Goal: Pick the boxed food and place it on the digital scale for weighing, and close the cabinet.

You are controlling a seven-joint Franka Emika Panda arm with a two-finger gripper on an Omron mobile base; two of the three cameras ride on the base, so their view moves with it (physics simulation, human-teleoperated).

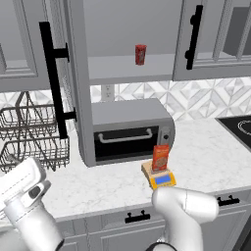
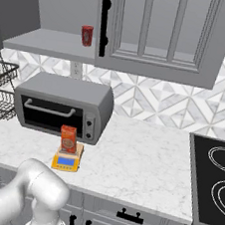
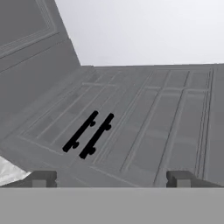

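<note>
The orange-red boxed food (image 1: 160, 157) (image 2: 68, 138) stands upright on the yellow digital scale (image 1: 162, 179) (image 2: 66, 162), on the counter in front of the toaster oven. The grey wall cabinet has its left door (image 1: 73, 73) swung open toward me, with the long black handle (image 1: 54, 81) on its edge. The right door (image 2: 160, 30) is closed. My gripper (image 3: 111, 179) is open with nothing between its fingertips. It points up at a pair of closed cabinet doors with two black bar handles (image 3: 89, 134). The white hand (image 1: 24, 188) sits low at the left, well away from the box.
A small red can (image 1: 140, 54) (image 2: 86, 35) stands on the open cabinet shelf. Below it sits a grey toaster oven (image 1: 130, 130) (image 2: 60, 105). A wire dish rack (image 1: 29, 132) is at the left and a black cooktop (image 2: 210, 182) at the right.
</note>
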